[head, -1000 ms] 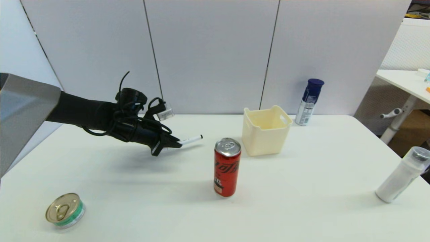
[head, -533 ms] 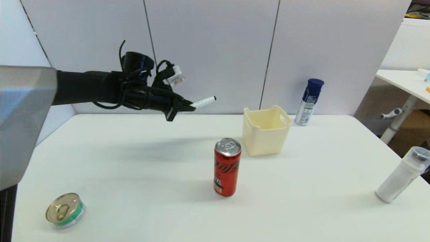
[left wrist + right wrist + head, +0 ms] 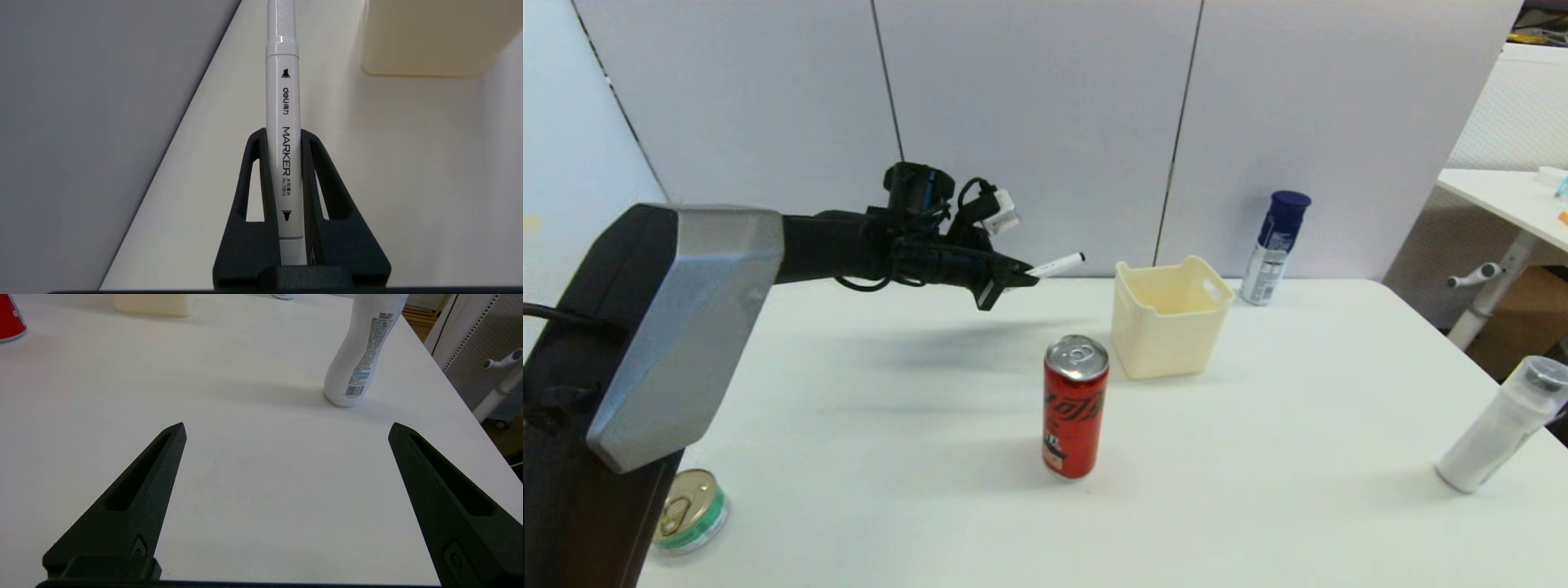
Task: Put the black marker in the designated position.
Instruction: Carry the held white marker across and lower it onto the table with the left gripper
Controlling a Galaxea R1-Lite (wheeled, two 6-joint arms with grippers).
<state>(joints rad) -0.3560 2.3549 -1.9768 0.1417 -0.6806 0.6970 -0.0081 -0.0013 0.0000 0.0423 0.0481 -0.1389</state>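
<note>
Left gripper (image 3: pixel 1023 279) up off the table (image 3: pixel 1258 457), clamped on the black marker (image 3: pixel 1058 265).

Both fingers (image 3: pixel 322 196) pressed tight against the white barrel, gripping its lower half; "MARKER" print facing the wrist camera, free end sticking out past the fingertips. In the head view, held in the air above the far part of the table, nearly level with the tip tilted slightly up, pointing toward the cream bin (image 3: pixel 1170 318) and stopping just short of its near rim. Red can (image 3: pixel 1076 406) standing below and nearer. Right gripper (image 3: pixel 286 428) low over the table near the white bottle (image 3: pixel 361 351), 2 fingers spread wide, holding nothing.
</note>
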